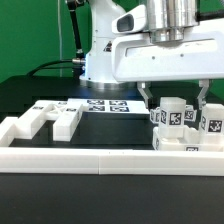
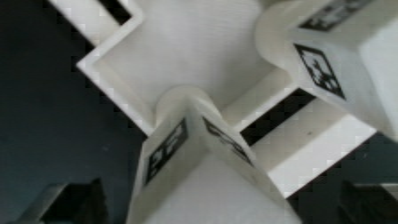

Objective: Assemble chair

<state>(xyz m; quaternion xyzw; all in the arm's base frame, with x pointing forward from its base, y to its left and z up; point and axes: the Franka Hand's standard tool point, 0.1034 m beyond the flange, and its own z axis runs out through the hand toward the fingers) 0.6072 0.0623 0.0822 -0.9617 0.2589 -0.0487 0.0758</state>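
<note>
A cluster of white chair parts with black-and-white tags (image 1: 186, 128) stands at the exterior view's right, just behind the low border wall. My gripper (image 1: 175, 106) hangs over it, open, with one finger on each side of an upright tagged piece (image 1: 172, 117). In the wrist view that piece (image 2: 199, 150) rises between my dark fingers (image 2: 71, 203), with a gap on both sides. My gripper (image 2: 214, 208) is not touching it. A second tagged block (image 2: 331, 58) stands close beside it. Two loose white chair parts (image 1: 52, 120) lie at the exterior view's left.
The low white border wall (image 1: 100, 160) runs along the front. The marker board (image 1: 106, 105) lies flat in the middle behind the parts. The robot's base (image 1: 100, 55) stands at the back on the black table.
</note>
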